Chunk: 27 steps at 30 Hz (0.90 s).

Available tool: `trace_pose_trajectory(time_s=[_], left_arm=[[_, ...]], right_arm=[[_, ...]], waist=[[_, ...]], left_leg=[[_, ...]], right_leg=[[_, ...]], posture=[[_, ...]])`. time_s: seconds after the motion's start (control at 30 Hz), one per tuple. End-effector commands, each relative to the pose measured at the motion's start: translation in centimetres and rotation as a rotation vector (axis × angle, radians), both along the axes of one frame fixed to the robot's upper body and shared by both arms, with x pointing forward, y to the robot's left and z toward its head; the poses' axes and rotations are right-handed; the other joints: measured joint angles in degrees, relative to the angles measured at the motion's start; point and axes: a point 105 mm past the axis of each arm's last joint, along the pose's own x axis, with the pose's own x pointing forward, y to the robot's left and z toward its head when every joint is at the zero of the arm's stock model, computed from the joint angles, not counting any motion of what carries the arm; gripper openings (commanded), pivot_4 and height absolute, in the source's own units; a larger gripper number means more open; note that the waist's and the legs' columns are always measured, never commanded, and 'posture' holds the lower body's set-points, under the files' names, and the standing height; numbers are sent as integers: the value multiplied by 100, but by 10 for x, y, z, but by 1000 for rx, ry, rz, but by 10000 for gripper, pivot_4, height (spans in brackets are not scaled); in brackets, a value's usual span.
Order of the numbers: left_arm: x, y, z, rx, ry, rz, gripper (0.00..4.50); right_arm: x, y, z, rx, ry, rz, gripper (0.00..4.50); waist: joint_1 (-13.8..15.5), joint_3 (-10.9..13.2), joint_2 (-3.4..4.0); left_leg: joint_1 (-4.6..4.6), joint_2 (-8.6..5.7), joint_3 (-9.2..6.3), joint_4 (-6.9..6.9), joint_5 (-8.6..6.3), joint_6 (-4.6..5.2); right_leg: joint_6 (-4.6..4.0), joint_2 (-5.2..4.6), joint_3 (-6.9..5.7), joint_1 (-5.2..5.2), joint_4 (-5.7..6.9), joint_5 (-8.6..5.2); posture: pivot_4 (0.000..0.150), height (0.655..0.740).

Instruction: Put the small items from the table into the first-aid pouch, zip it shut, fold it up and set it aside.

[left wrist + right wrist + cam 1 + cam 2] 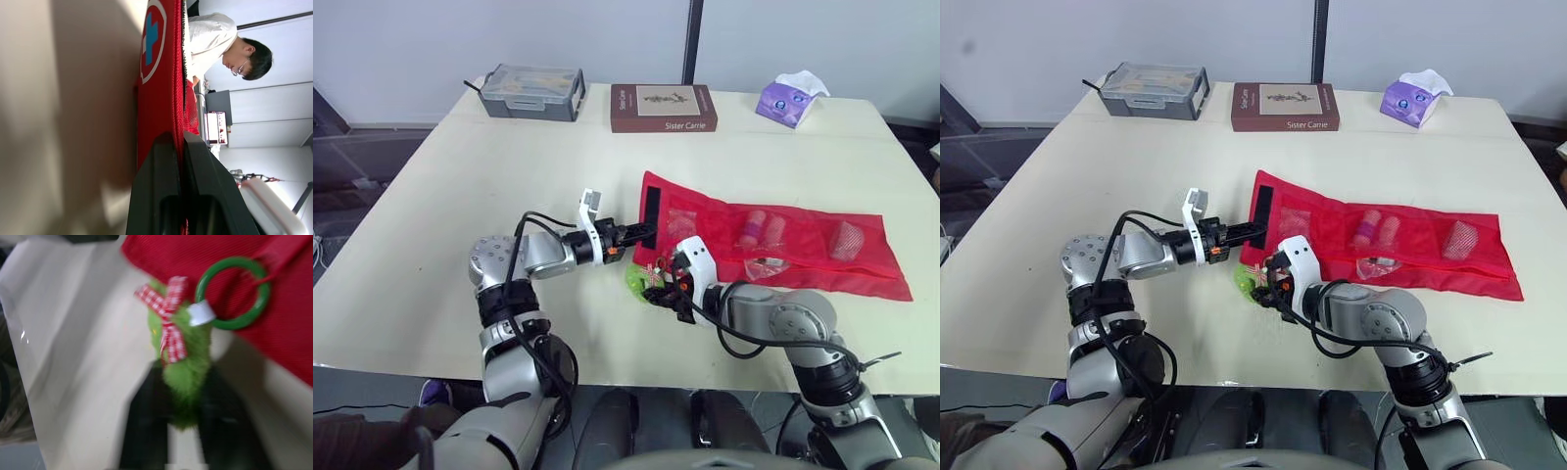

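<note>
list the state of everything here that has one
pouch: unfolded flat on the table, one end pinched
left end effector: shut on the pouch's end
right end effector: shut on toy
toy: gripped, outside the pouch
book: closed
case: lid shut
tissue pack: open, tissue sticking out

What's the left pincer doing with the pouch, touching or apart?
Touching. Left wrist view: left pincer shut on the pouch edge, fabric pinched in its grip.

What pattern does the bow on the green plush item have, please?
Red-and-white gingham bow; clearest in the right wrist view.
</note>
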Motion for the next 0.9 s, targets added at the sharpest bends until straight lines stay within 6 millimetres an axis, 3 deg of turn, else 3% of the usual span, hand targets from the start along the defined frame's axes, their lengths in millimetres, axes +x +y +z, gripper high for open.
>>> trace_pose_trajectory(time_s=[0.03,0.1,0.3,0.6,0.73,0.9], left_arm=[[-3,9,7,43,-49,3,0],[-3,14,4,68,-47,7,0],[3,50,-7,172,-50,83,0],[14,89,-16,260,-74,160,0],[18,103,-20,298,-81,185,0],[24,105,-16,303,-102,185,0]], right_arm=[[3,-36,25,24,-84,-90,388],[2,-56,29,5,-96,-146,388],[-9,-166,35,-183,-107,-451,388],[-41,-282,42,-477,-81,-791,388],[-46,-311,49,-559,-95,-867,388],[-48,-308,48,-573,-99,-820,388]], waist=[[-7,0,0],[-13,0,0],[-11,1,1],[-5,1,10],[-18,2,9],[-20,2,13]], left_leg=[[1,0,-1,0,0,0],[1,-1,-2,-3,0,0],[1,-4,2,-7,0,0],[5,-7,18,-8,-1,1],[7,-8,24,-7,-1,2],[15,0,32,-15,-1,2]], right_leg=[[0,0,0,0,0,0],[0,0,-2,0,0,0],[-2,2,-2,0,-3,-1],[-3,5,13,-1,-7,-3],[-1,6,18,-1,-8,-3],[-2,18,24,-5,-7,-3]], posture=[[1500,7400],[1500,7400],[1500,7400],[1500,7400],[1500,7400],[1500,7400]])
